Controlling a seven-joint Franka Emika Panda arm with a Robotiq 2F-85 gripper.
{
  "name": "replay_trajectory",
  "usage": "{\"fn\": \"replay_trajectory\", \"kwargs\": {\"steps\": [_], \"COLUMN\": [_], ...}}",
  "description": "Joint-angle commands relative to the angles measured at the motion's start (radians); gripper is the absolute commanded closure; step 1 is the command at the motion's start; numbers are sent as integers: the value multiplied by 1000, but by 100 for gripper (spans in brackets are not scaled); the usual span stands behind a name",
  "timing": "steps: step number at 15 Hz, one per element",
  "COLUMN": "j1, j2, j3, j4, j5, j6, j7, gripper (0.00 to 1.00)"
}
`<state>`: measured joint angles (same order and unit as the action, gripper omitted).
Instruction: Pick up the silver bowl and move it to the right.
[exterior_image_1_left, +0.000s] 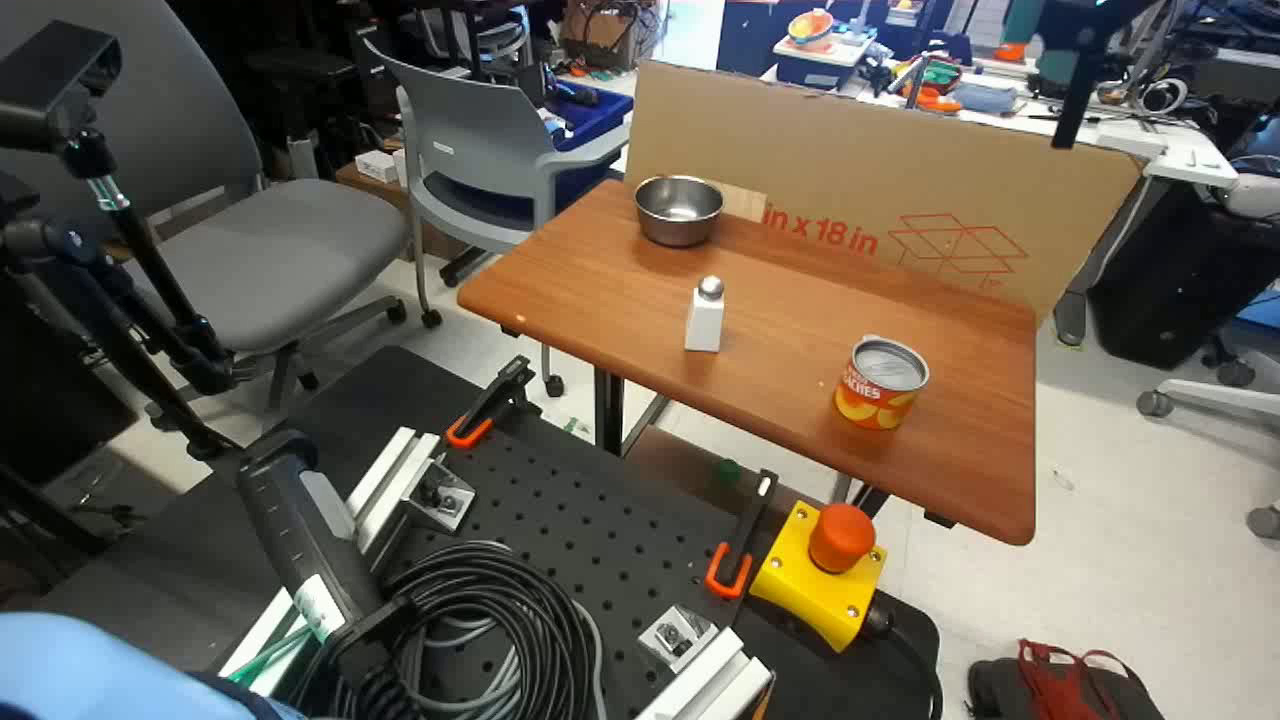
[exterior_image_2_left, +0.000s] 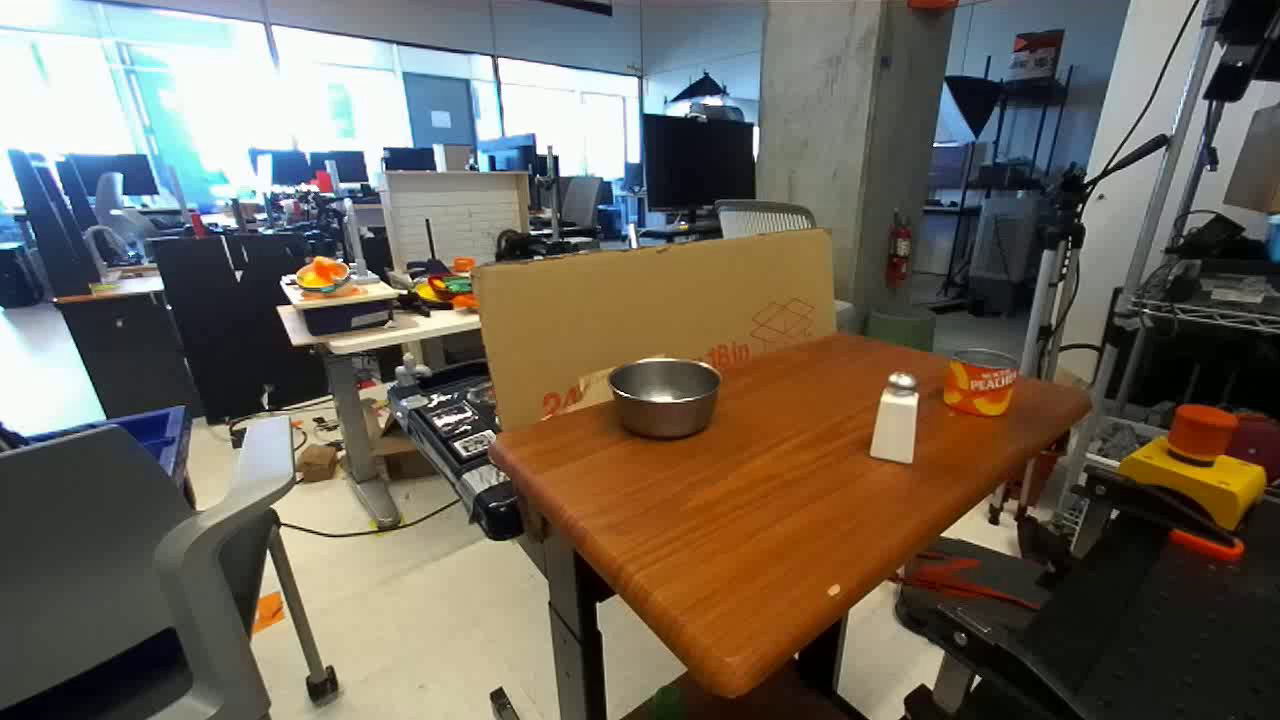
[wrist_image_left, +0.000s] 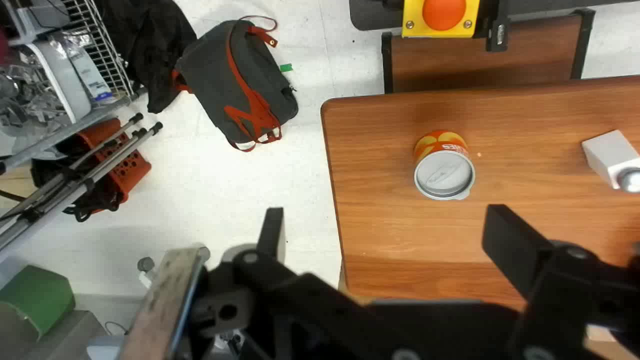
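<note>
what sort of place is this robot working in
Probably a robotics lab, perhaps inside a shared office. Three things suggest it: a yellow box with a big orange-red button, likely an emergency stop; a coil of cable on a perforated board; and several monitors in the background.

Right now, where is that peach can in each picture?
In an exterior view: peach can, right of centre, near mid-height.
In an exterior view: peach can, towards the right, near mid-height.
In the wrist view: peach can, right of centre, silver lid showing.
All three share the yellow emergency-stop box.
</note>
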<state>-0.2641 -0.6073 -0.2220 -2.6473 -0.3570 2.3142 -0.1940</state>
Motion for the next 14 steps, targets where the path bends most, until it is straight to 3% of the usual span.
{"fn": "replay_trajectory", "kwargs": {"steps": [1,7,14], "j1": [-4,-4,147], "j2": [0,0,303], "j3": [4,4,109], "j4": [2,2,199], "j5": [4,4,186], "j6": [-3,-3,-17], "j7": [-3,-3,134], "gripper": [0,0,0]}}
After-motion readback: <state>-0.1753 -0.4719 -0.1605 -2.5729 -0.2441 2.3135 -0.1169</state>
